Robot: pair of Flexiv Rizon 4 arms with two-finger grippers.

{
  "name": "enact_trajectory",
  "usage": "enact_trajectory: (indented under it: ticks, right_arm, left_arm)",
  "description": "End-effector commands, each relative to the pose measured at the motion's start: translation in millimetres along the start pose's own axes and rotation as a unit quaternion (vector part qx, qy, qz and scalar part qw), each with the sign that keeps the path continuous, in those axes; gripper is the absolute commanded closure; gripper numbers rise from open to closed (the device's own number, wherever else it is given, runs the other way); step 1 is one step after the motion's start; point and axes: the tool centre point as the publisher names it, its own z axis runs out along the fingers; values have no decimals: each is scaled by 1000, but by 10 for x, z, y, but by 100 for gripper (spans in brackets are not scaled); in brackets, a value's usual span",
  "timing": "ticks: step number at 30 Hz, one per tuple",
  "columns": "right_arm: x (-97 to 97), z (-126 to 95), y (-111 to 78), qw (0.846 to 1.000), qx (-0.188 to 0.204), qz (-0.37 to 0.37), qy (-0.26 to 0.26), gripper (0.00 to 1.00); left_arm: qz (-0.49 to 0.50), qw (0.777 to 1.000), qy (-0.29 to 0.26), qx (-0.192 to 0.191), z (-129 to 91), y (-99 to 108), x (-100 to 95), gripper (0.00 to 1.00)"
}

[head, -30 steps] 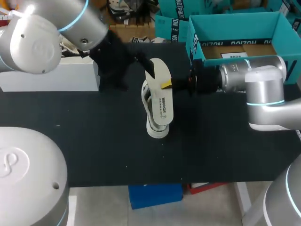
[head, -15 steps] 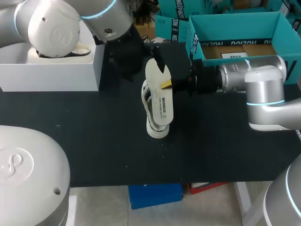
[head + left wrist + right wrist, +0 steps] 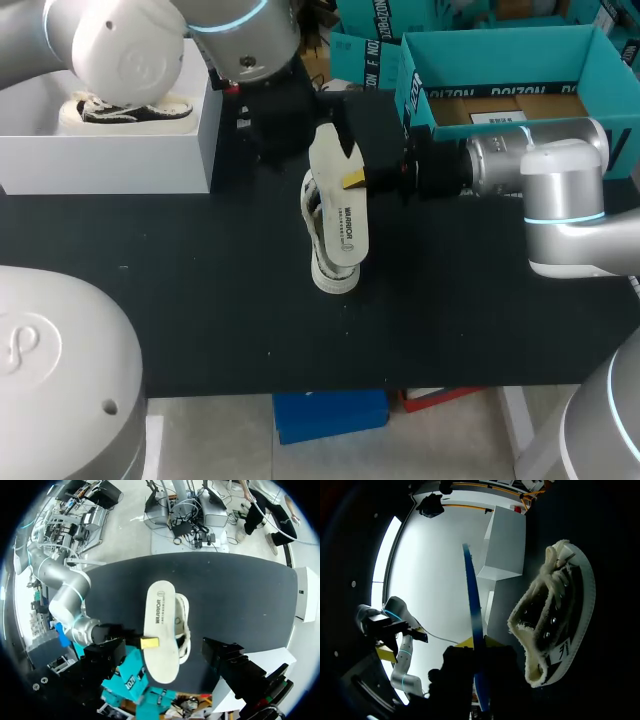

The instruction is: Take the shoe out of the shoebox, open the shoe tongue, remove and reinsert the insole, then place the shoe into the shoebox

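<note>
Currently the shoe [image 3: 330,278] lies centre frame, outside the box [image 3: 110,150] at upper left. My right gripper [image 3: 477,642] clamps the extracted insole [image 3: 340,210]; my left gripper [image 3: 164,651] hovers with fingers wide. I judge reinsertion and boxing outstanding.

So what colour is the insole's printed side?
Off-white with dark lettering; the insole shows best in the left wrist view.

Table [image 3: 200,300]: black matte top right in front of me, running from side to side.
Front edge: straight, clean line.
Surface: a few tiny pale specks.
From my left wrist: same black top [image 3: 225,595], evenly dark.
</note>
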Motion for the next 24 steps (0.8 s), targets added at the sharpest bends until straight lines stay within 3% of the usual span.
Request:
enact_trajectory:
  ticks: [1,7,24]
  right_arm:
    - [-5,6,5,1000,0,0,-1,100]
    - [-5,6,5,1000,0,0,-1,100]
    - [-5,6,5,1000,0,0,-1,100]
  left_arm:
    - [-22,999,44,-8,-2,69,-112,0]
    - [-27,996,84,-23,-45,121,-175,0]
    - [-27,996,80,-6,187,-99,-323,0]
